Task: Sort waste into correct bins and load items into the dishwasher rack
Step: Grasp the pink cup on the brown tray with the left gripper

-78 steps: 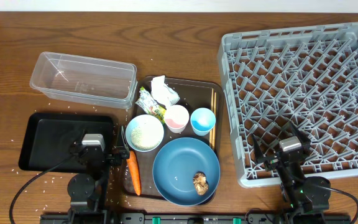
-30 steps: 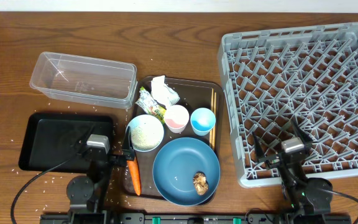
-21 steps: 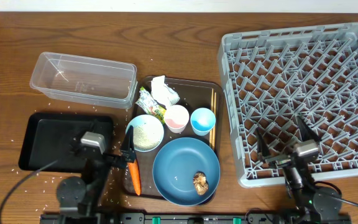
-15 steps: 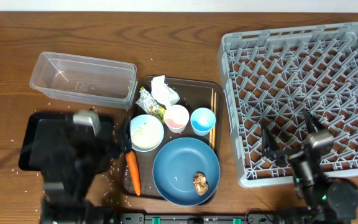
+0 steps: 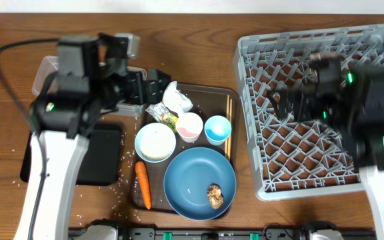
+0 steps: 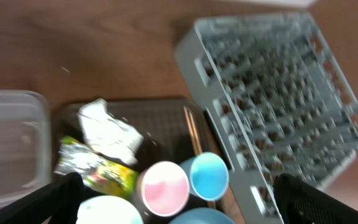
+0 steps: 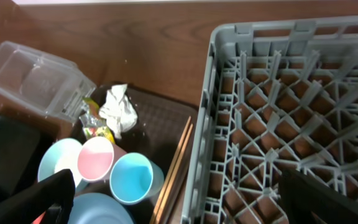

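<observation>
- Dishwasher rack (image 5: 305, 191) sits on the tabletop's right side, nothing loaded in it.
- Right pincer (image 7: 176, 186) hangs over the rack, spread wide and empty.
- Left pincer (image 6: 179, 186) is above the clear tub (image 7: 33, 78), also wide and empty.
- Serving tray (image 5: 212, 100) carries the blue dish (image 5: 192, 177), white bowl (image 5: 155, 141), pink cup (image 5: 189, 127) and light blue cup (image 5: 217, 129).
- Black tray (image 5: 105, 157) lies left of the bowl.
- Carrot (image 5: 143, 185) lies at the serving tray's left edge.
- Crumpled paper (image 5: 177, 98) and wrapper (image 5: 160, 113) lie behind the cups.
- Brown lump (image 5: 214, 195) rests in the dish.
</observation>
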`<state>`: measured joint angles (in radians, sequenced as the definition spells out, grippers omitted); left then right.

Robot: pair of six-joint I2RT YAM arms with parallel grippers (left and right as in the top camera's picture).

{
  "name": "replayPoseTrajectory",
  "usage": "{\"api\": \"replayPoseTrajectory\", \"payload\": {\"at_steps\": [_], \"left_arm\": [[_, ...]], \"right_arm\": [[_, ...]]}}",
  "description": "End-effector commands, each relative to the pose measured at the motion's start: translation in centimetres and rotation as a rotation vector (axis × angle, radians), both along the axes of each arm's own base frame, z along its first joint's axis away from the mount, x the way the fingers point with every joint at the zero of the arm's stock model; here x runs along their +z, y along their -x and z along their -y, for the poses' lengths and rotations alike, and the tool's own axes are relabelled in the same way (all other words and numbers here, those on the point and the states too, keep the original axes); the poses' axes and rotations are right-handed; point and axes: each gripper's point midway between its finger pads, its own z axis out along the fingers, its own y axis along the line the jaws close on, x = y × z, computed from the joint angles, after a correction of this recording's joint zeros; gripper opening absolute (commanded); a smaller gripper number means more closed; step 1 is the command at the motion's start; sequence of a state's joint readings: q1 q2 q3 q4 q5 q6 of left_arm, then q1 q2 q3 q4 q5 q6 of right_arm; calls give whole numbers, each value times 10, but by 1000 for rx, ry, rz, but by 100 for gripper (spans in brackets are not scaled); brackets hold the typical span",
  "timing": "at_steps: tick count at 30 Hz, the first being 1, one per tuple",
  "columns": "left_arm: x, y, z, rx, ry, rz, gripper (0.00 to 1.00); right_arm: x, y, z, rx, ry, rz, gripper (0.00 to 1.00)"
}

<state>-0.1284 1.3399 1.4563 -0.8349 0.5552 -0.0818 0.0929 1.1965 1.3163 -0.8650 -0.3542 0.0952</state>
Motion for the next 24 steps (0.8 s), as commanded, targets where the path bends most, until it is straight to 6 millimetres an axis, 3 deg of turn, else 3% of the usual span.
{"api": "replayPoseTrajectory", "payload": {"at_steps": [1, 7, 16, 20, 24], "left_arm": [[-1, -3, 19, -43, 58, -51, 98], [-21, -13, 21, 8, 72, -143, 98], [-117, 16, 22, 49, -381, -387, 96], [-148, 18, 29, 23, -508, -431, 79], [-177, 16, 33, 30, -533, -509, 72]], "right_arm": [[-3, -18, -5, 28, -44, -67, 99], [-21, -25, -21, 93, -110, -149, 99], [-33, -35, 6, -121, -67, -199, 99], [-35, -33, 7, -130, -65, -214, 99], [-38, -29, 7, -131, -61, -234, 99]]}}
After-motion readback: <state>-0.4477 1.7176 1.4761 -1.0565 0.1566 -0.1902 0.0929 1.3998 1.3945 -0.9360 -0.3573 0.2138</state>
